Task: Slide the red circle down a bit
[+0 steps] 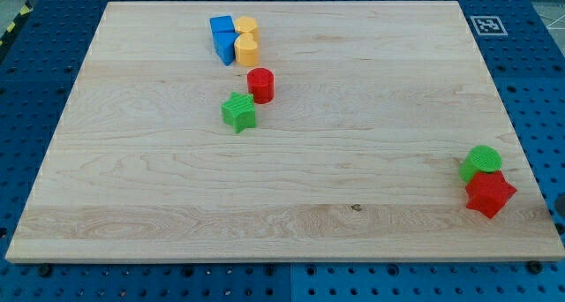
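A pale wooden bench (353, 161) fills nearly the whole view, its grain running from nine o'clock to three o'clock, with a small dark knot toward six o'clock. Around it lies a blue pegboard (35, 64) dotted with regular holes. At one o'clock sits a black-and-white square marker (485, 25). At eleven o'clock a yellow-and-black striped strip (12, 30) crosses the corner. Light is even and soft.

Single camera view, set high above the near edge of the worktop (291, 187) and tilted downward toward its far edge. All four corners fall within frame; the far edge appears shorter than the near.
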Controlling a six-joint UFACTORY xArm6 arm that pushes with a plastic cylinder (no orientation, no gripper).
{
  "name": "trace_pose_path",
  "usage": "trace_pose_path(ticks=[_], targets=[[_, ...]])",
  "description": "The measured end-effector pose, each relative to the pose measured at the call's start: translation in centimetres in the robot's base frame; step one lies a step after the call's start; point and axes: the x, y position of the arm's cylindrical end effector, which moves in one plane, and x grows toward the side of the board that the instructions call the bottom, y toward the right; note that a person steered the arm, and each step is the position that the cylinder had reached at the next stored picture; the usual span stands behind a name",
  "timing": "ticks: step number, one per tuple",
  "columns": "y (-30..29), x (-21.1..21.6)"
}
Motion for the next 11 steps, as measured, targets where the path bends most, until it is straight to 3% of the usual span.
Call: trace_pose_path(ticks=[2, 4, 6, 8, 11], targets=[[-2.2, -12.7], [-15.4, -20.4], [-28.8, -20.5], [-33.8, -21.4], [-35.1, -20.0]])
